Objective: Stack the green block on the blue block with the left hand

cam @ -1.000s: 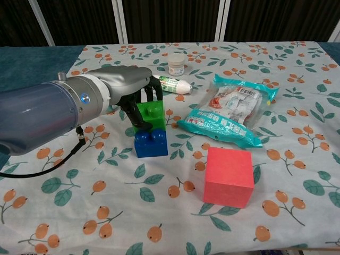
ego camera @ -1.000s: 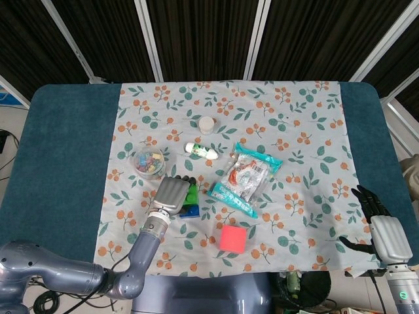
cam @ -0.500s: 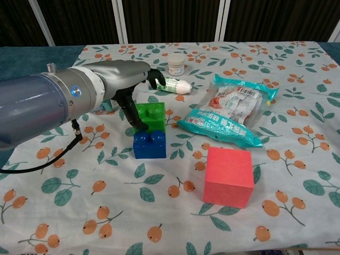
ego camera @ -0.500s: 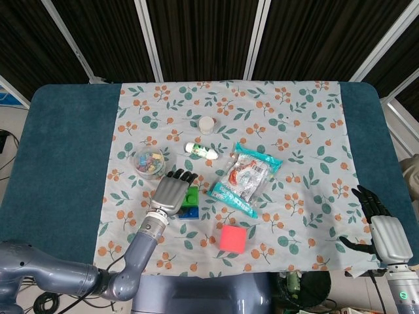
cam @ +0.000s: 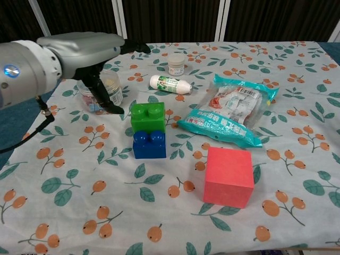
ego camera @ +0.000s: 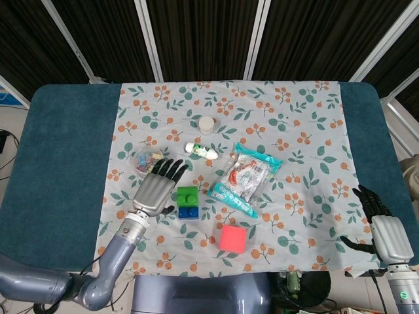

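Released: left hand [ego camera: 156, 189] drew back w/ fingers [ego camera: 171, 169] spread; studded green block [cam: 147, 117] atop blue block [cam: 149, 144].

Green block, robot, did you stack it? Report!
Left hand open, clear of the blocks. Right hand open at table edge. Green block sits on blue block. Nothing in the way.

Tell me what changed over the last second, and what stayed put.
The left hand let go of the green block and drew back to the left, fingers now spread and holding nothing. The green block stayed seated on the blue block. The right hand kept its place at the table's near right edge, and the red cube, snack bag and small bottle did not move.
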`<state>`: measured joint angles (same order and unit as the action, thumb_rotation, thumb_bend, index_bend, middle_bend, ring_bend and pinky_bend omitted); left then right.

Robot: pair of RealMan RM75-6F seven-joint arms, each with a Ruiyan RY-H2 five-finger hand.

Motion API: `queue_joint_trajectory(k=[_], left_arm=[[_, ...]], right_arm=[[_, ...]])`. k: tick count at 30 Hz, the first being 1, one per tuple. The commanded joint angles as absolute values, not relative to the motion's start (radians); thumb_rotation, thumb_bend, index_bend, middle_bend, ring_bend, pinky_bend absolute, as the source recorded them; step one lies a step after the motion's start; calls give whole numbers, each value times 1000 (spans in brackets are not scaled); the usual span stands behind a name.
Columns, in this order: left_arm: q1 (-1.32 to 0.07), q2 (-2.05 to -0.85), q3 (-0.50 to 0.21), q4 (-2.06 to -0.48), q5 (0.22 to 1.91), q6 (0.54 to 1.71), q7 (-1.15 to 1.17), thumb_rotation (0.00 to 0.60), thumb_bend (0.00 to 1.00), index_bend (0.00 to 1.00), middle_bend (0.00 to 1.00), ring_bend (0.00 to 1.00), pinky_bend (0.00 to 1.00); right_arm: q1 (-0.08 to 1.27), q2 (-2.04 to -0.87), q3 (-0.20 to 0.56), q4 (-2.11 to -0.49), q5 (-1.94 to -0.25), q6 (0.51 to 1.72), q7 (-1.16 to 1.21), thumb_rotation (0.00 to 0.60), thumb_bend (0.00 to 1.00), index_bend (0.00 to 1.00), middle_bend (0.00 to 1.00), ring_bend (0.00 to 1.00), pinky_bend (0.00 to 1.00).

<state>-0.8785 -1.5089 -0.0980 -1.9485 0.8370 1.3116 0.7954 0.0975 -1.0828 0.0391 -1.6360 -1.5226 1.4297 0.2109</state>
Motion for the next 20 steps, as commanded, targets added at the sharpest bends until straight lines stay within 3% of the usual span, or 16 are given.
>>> queue_joint_trajectory(k=[1, 7, 10, 16, 20], left_arm=[[-750, -1384, 53, -1975, 1065, 1374, 664, 600, 123, 29, 21, 0, 58], [-580, -1285, 205, -1863, 1317, 1480, 448, 600, 106, 3, 0, 0, 58], [-498, -1267, 248, -1797, 1400, 1549, 346, 600, 101, 0, 0, 0, 50], [-358, -1277, 271, -1615, 1489, 1656, 194, 600, 101, 0, 0, 0, 47], [-319, -1285, 248, -1565, 1484, 1654, 134, 600, 101, 0, 0, 0, 47]], right_arm=[[97, -1084, 38, -1636, -1525, 1432, 205, 600, 181, 0, 0, 0, 208], [95, -1090, 39, -1635, -1525, 1436, 185, 600, 180, 0, 0, 0, 208], [95, -1092, 39, -1634, -1527, 1439, 178, 600, 178, 0, 0, 0, 208], [95, -1095, 40, -1629, -1527, 1440, 174, 600, 177, 0, 0, 0, 208], [95, -1096, 38, -1629, -1532, 1441, 172, 600, 178, 0, 0, 0, 208]])
